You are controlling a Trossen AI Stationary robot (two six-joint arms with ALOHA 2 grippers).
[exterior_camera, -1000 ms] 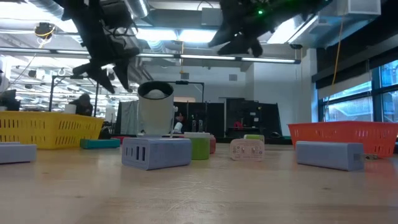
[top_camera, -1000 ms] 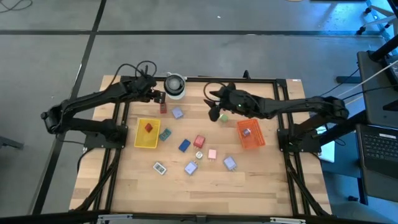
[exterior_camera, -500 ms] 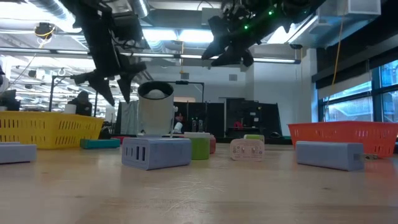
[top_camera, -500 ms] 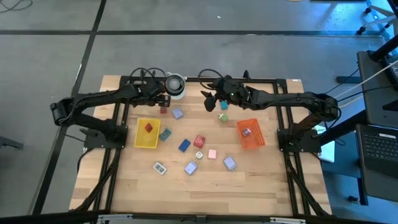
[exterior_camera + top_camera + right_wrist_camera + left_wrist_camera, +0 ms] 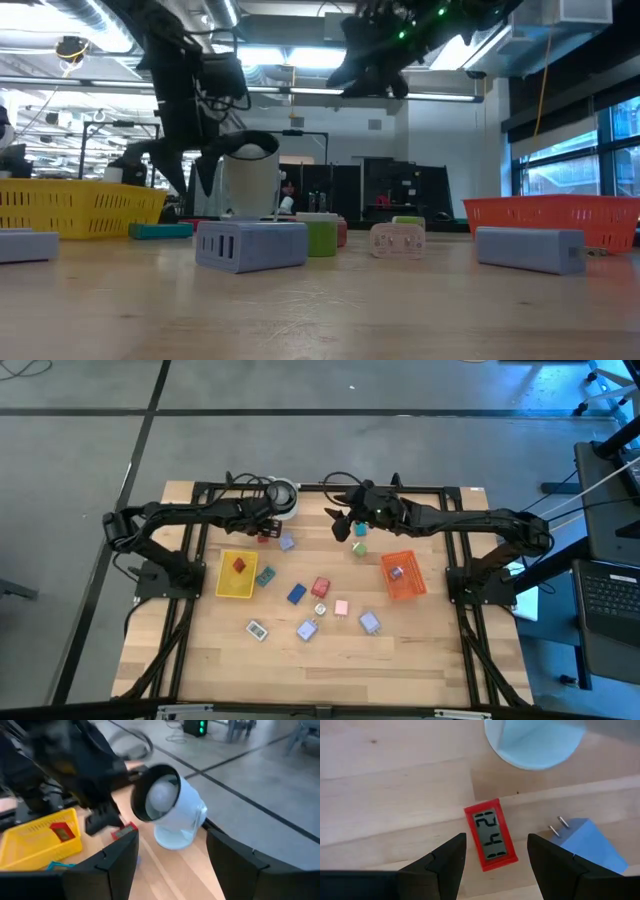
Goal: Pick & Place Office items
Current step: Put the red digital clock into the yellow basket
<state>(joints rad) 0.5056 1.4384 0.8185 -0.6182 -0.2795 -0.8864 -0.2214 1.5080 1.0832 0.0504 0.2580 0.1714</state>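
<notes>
My left gripper (image 5: 492, 852), jaws open and empty, hovers over the red clock (image 5: 490, 840) lying flat beside the white cylinder (image 5: 535, 742). To grasp well, I should descend centred, clearing the blue plug (image 5: 585, 845). My right gripper (image 5: 343, 525) waits raised, open and empty.

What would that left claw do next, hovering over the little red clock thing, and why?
Probably drop straight down and close. The left gripper is open with one finger on each side of the red clock, which lies flat on the table beside the white cylinder. Nothing is held yet.
</notes>
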